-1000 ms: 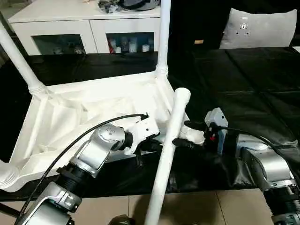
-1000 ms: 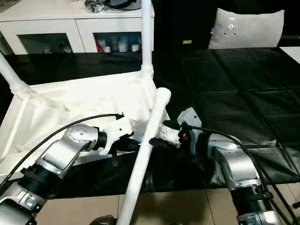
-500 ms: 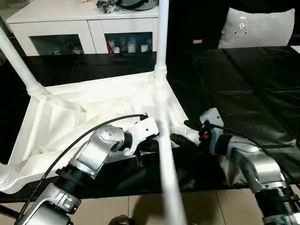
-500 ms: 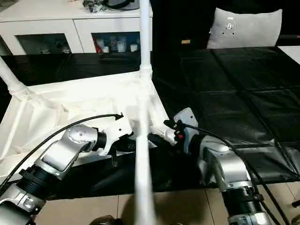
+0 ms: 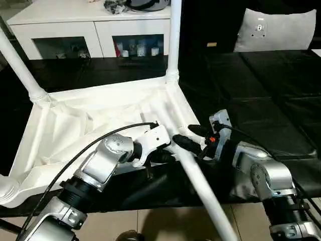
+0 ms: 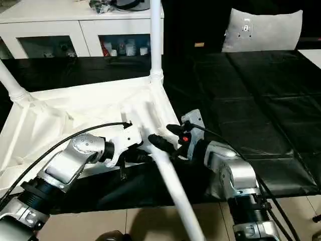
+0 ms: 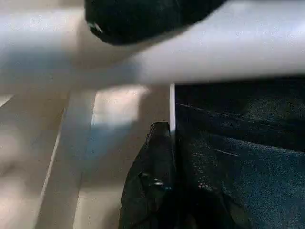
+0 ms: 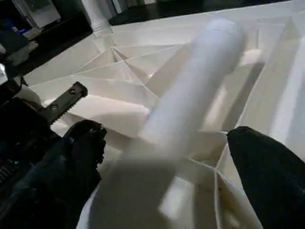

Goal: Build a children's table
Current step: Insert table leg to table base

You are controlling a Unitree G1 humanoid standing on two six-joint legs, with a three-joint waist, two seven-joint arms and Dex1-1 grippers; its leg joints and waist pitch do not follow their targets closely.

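The children's table top (image 5: 75,125) lies upside down on the black work table, ribbed underside up. Two white legs stand in its far sockets, one at the far left (image 5: 20,63) and one at the far right (image 5: 174,40). A loose leg (image 5: 200,181) slants from over the top's near right corner down past the work table's front edge. My right gripper (image 5: 183,133) is open, and the loose leg (image 8: 190,100) runs between its black fingers (image 8: 81,152). My left gripper (image 5: 156,158) is shut at the top's near rim, just left of the loose leg.
A white cabinet (image 5: 90,25) with glass doors stands behind the black-covered work table (image 5: 261,85). A grey cushion (image 5: 278,30) leans at the back right. Tiled floor (image 5: 150,223) shows below the table's front edge. A fitted leg's ringed base sits near left.
The loose leg has swung over: its upper end dropped left onto the table top and its lower end swept from lower left to lower right. My right gripper moved left, closer to the left one.
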